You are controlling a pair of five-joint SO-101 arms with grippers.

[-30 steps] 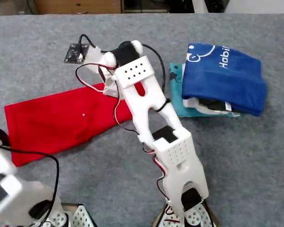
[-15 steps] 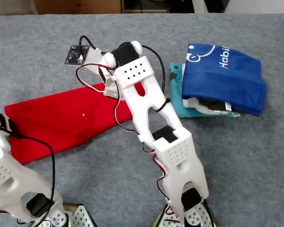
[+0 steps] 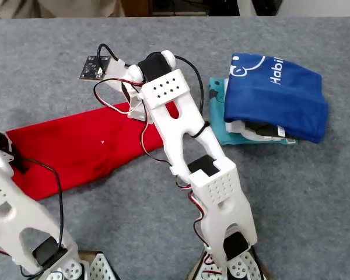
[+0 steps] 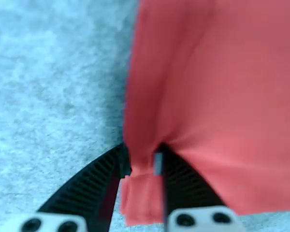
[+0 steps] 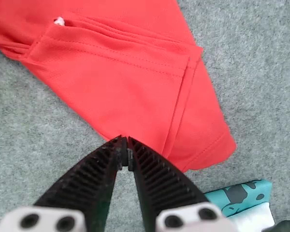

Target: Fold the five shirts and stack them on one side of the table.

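Observation:
A red shirt [image 3: 76,149], folded into a long band, lies across the left half of the grey table. At its left end my left gripper [image 3: 10,162] is shut on a puckered fold of the red cloth [image 4: 222,96], pinched between the black fingers [image 4: 140,162]. My right gripper [image 3: 134,105] stands over the band's right end. Its jaws are shut, with the tips [image 5: 124,147] at the edge of the flat red shirt [image 5: 125,82]. A blue folded shirt [image 3: 274,99] tops a stack at the right, above white and dark layers and a teal shirt [image 3: 219,125].
A small board [image 3: 93,67] on the right arm's cable sits near the far side. The teal corner of the stack [image 5: 237,193] lies close to the right gripper. Bare grey felt [image 3: 315,192] spreads in front of the stack.
My left arm has come in from the near left corner onto the shirt's left end and shut on it. That end's near corner is now hidden under the arm. The right arm has kept still.

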